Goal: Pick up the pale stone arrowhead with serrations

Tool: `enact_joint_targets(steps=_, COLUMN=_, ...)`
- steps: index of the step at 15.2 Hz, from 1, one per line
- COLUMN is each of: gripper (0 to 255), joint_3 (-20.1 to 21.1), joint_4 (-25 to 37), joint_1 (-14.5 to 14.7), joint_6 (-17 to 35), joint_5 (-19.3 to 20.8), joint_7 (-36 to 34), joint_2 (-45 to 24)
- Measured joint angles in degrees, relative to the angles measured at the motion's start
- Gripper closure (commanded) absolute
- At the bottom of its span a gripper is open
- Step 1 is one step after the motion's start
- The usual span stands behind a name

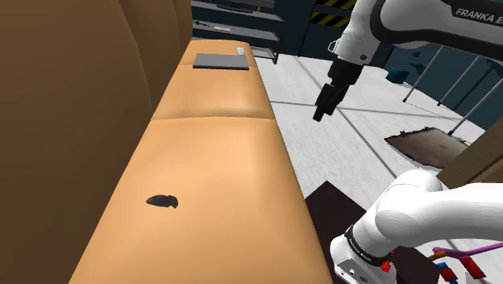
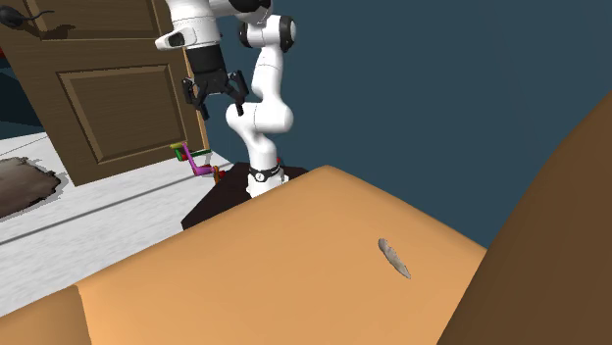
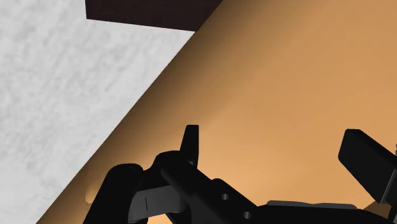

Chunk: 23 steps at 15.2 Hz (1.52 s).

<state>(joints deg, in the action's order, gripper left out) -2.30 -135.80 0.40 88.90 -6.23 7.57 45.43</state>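
The arrowhead (image 1: 163, 200) lies flat on the near cushion of a tan padded seat (image 1: 218, 153); it looks dark in the shoulder view. From the second exterior view the arrowhead (image 2: 394, 258) is a slim grey, jagged-edged blade on the seat (image 2: 294, 265). My gripper (image 1: 321, 111) hangs high over the floor beside the seat's outer edge, well away from the arrowhead. It is open and holds nothing; the gripper (image 2: 218, 98) shows its fingers spread. In the wrist view the gripper (image 3: 273, 137) has its two fingertips (image 3: 191, 137) wide apart over the tan seat edge (image 3: 280, 76).
A flat grey slab (image 1: 220, 60) with a small white item (image 1: 240, 52) rests on the far cushion. The brown backrest (image 1: 72, 97) rises along the seat. Pale floor (image 1: 338, 153), a brown mat (image 1: 427, 145), a wooden door (image 2: 118, 98) and the dark stand (image 2: 221, 201) surround it.
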Motion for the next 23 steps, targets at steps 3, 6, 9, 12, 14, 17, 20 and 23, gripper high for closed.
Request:
enact_joint_targets(steps=3, gripper=0, joint_3=1.3, joint_4=0.6, joint_1=0.9, joint_6=1.1, joint_5=-0.6, joint_7=-0.5, joint_2=-1.9)
enact_joint_targets(steps=6, gripper=0, joint_3=3.7, joint_4=1.5, joint_1=2.4, joint_6=3.8, joint_5=-1.3, joint_7=-0.7, joint_2=-6.1)
enact_joint_targets(steps=9, gripper=0, joint_3=6.5, joint_4=3.7, joint_1=4.2, joint_6=6.2, joint_5=-2.0, joint_7=-1.6, joint_2=-11.4)
enact_joint_targets(steps=12, gripper=0, joint_3=9.3, joint_4=6.4, joint_1=5.7, joint_6=8.5, joint_5=-2.3, joint_7=-2.5, joint_2=-16.9)
enact_joint_targets(steps=14, gripper=0, joint_3=11.3, joint_4=8.6, joint_1=6.7, joint_6=9.8, joint_5=-2.3, joint_7=-3.3, joint_2=-20.8)
enact_joint_targets(steps=17, gripper=0, joint_3=13.8, joint_4=11.6, joint_1=7.9, joint_6=11.7, joint_5=-1.7, joint_7=-4.2, joint_2=-26.3)
enact_joint_targets(steps=20, gripper=0, joint_3=16.4, joint_4=14.9, joint_1=9.3, joint_6=12.8, joint_5=-0.7, joint_7=-5.5, joint_2=-31.8)
enact_joint_targets(steps=23, gripper=0, joint_3=19.1, joint_4=19.3, joint_1=10.9, joint_6=13.8, joint_5=0.9, joint_7=-7.4, joint_2=-38.0)
